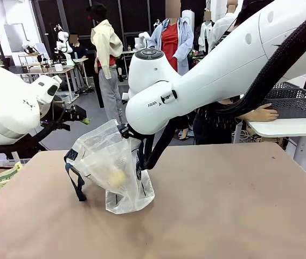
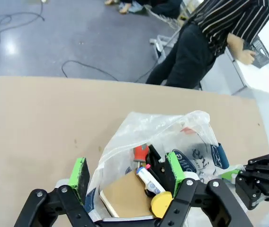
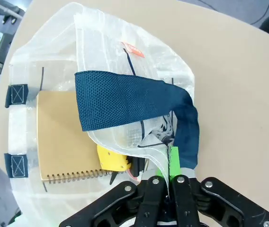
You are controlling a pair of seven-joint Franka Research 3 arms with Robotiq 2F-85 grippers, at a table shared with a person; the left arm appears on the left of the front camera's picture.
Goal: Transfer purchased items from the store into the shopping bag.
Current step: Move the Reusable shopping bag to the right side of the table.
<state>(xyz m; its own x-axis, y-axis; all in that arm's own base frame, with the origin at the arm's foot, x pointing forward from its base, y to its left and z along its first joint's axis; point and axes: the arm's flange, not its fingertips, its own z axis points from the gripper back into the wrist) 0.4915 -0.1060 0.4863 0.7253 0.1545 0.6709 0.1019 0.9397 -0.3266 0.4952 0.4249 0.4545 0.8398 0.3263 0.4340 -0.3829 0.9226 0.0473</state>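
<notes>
shopping bag [image 1: 112, 170] on the table | right gripper [image 3: 168, 191] pinched tight on its rim | left gripper [image 2: 127, 172] wide open, empty, just above its mouth, items [image 2: 146, 182] straight below

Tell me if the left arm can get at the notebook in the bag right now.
Probably yes: the left gripper hangs open above the bag, whose mouth the right gripper holds up, leaving the notebook exposed.
</notes>
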